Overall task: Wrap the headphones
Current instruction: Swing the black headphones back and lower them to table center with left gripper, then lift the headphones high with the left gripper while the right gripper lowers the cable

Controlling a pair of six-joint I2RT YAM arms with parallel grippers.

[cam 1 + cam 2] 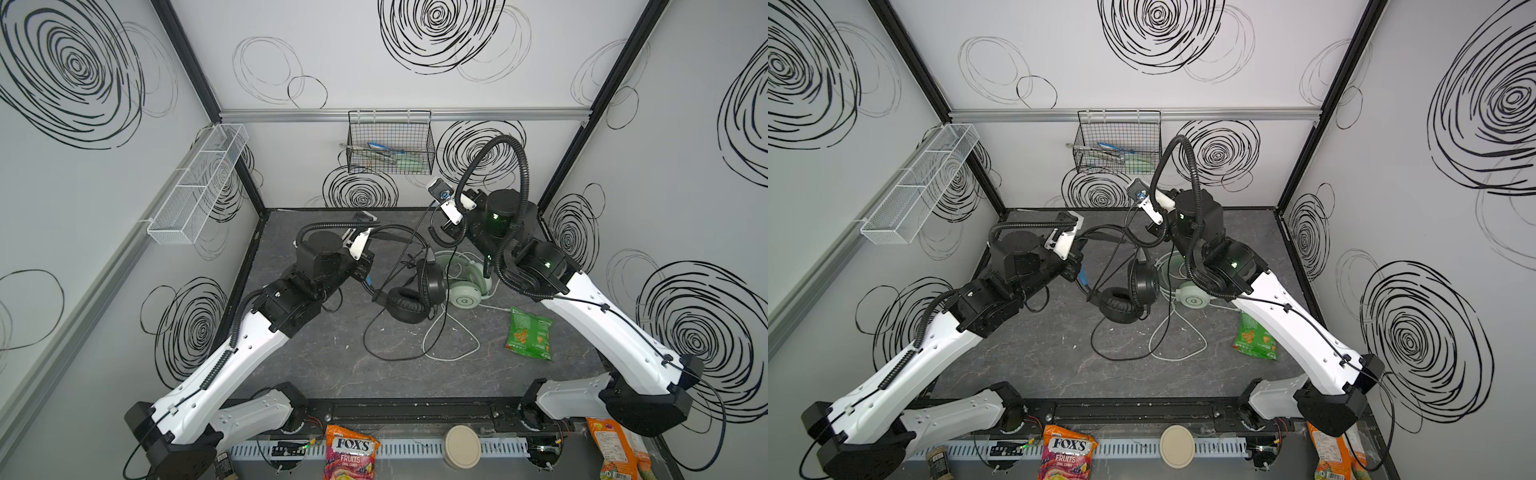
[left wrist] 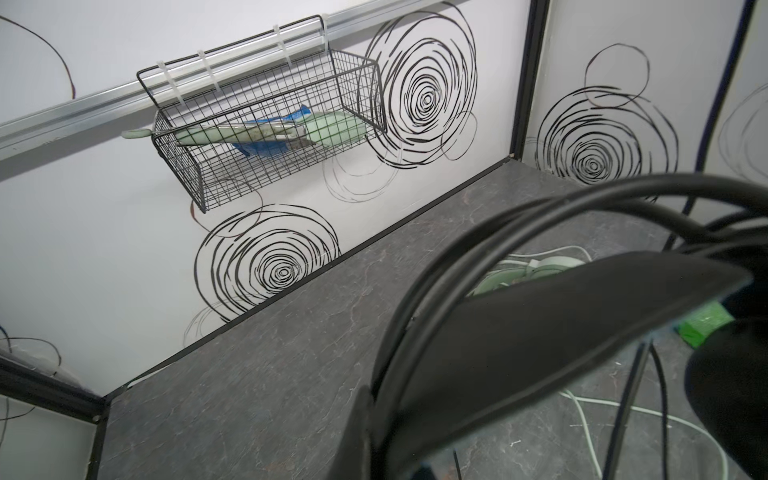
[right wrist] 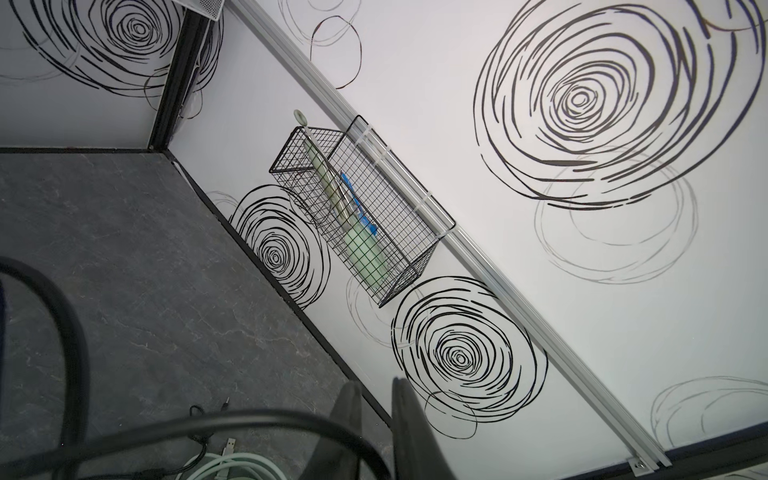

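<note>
Headphones of two kinds sit near the middle of the table (image 1: 316, 365) in both top views. We see the black headphones (image 1: 409, 306) with their ear cups low over the tabletop and their headband reaching toward the left gripper (image 1: 365, 271), which is clamped on that band. In the left wrist view the band runs across close to the lens, with the thin black tubes of its frame arching over it. Their black cable trails in a wide loop on the table on the near side of the cups.

The mint-green headphones (image 1: 465, 286) lie flat just beside the black cups, toward the right arm. Their pale cable (image 1: 453, 355) loops on the table and crosses the black one.

The right gripper (image 3: 375, 383) hangs high over the far part of the table, with its fingers a little apart and bare wall showing between the tips. A strand of black cable crosses near their base, and we cannot tell whether it touches them. A green snack bag (image 1: 530, 332) lies near the right arm.
</note>
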